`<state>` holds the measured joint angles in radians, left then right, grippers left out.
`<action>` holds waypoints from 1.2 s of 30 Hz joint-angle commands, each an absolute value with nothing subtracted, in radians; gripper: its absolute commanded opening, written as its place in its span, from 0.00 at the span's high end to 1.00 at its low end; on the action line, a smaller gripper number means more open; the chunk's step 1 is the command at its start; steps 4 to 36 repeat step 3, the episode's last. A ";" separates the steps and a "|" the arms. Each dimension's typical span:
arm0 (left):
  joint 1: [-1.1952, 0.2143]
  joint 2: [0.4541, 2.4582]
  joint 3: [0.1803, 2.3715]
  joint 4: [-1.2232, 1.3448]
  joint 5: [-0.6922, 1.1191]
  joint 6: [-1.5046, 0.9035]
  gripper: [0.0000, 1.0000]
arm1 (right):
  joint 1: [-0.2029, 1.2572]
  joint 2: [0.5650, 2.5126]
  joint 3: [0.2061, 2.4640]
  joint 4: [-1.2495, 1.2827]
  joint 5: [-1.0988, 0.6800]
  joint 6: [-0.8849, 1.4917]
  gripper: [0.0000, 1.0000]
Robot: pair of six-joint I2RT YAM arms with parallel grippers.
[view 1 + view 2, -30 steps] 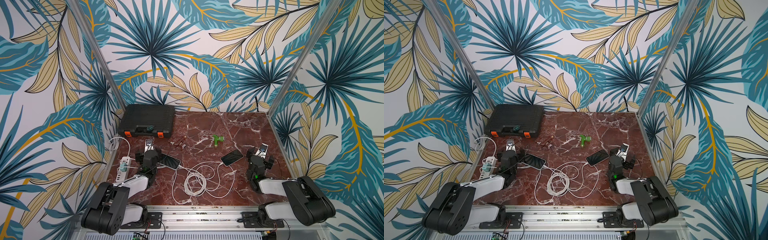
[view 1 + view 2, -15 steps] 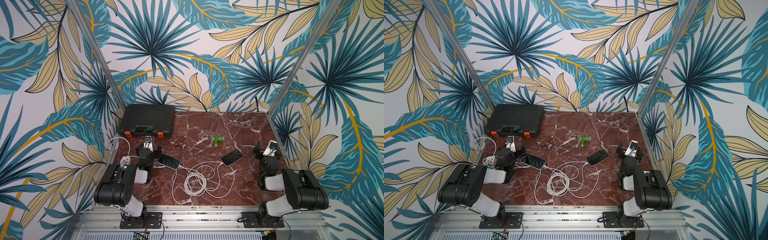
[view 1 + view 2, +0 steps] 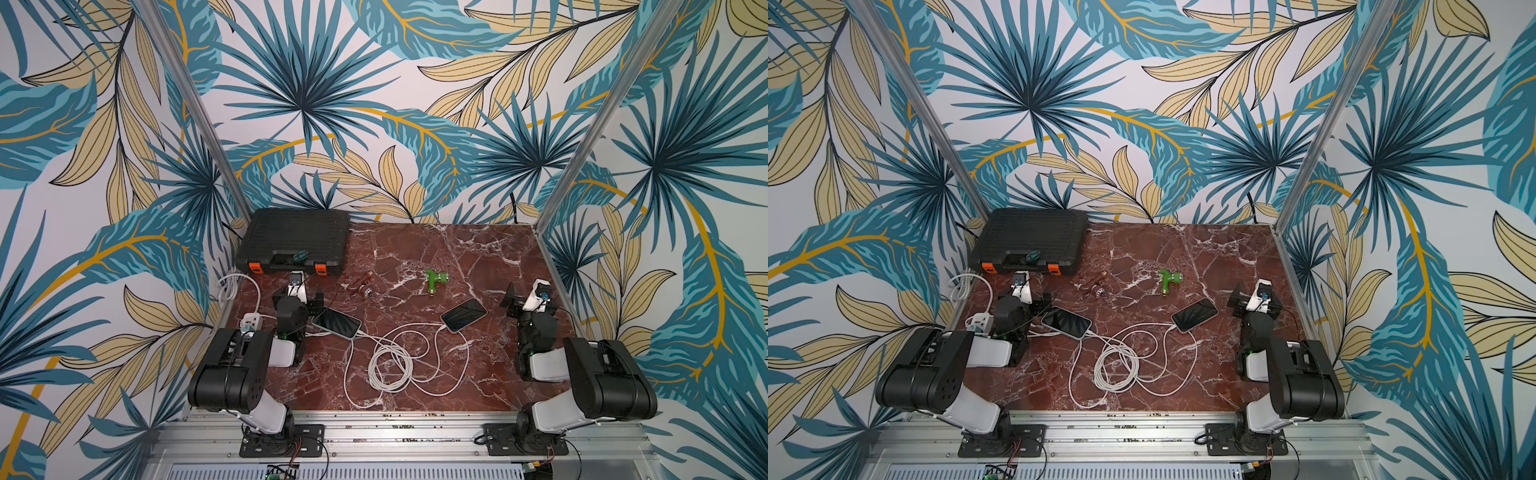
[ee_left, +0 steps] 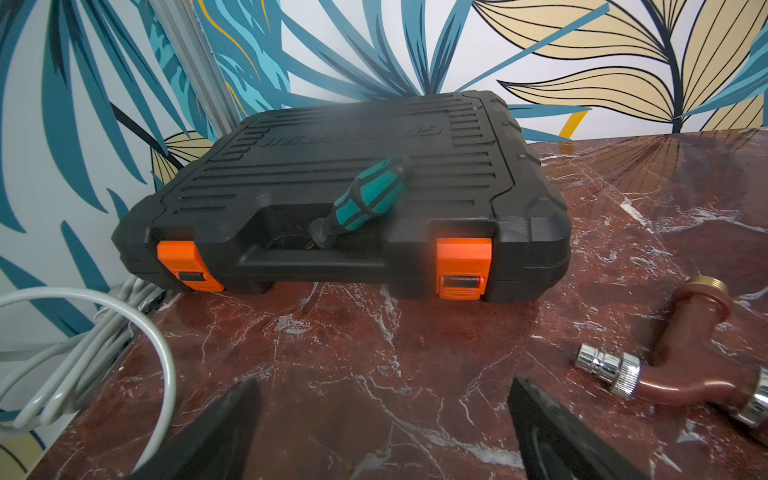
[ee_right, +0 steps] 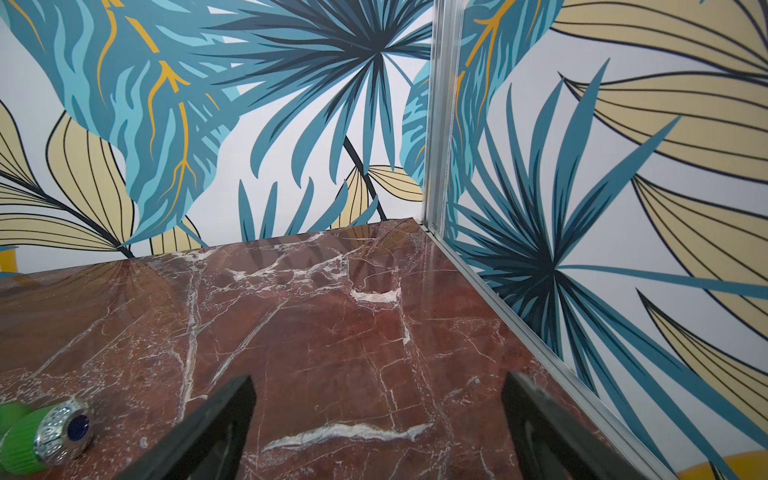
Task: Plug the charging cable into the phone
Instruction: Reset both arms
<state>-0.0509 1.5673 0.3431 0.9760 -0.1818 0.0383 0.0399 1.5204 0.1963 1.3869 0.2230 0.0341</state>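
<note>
Left pincer [image 4: 382,432] released, empty, left of cable coil [image 3: 392,361]; right pincer [image 5: 378,428] likewise, right of it. Left phone [image 3: 336,322], right phone [image 3: 463,314] just behind coil.

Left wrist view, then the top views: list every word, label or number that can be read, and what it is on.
Lid of the black tool case: raised lettering, upside down, too blurred to read.
Screens of the left phone and right phone: dark, no text.
Nothing else legible.
</note>
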 commanded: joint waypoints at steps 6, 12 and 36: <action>-0.052 1.565 0.357 0.999 -0.173 0.052 0.00 | 0.051 1.530 0.208 1.375 0.150 0.006 0.01; -0.052 1.565 0.357 0.999 -0.173 0.052 0.00 | 0.051 1.530 0.208 1.375 0.150 0.006 0.01; -0.052 1.565 0.357 0.999 -0.173 0.052 0.00 | 0.051 1.530 0.208 1.375 0.150 0.006 0.01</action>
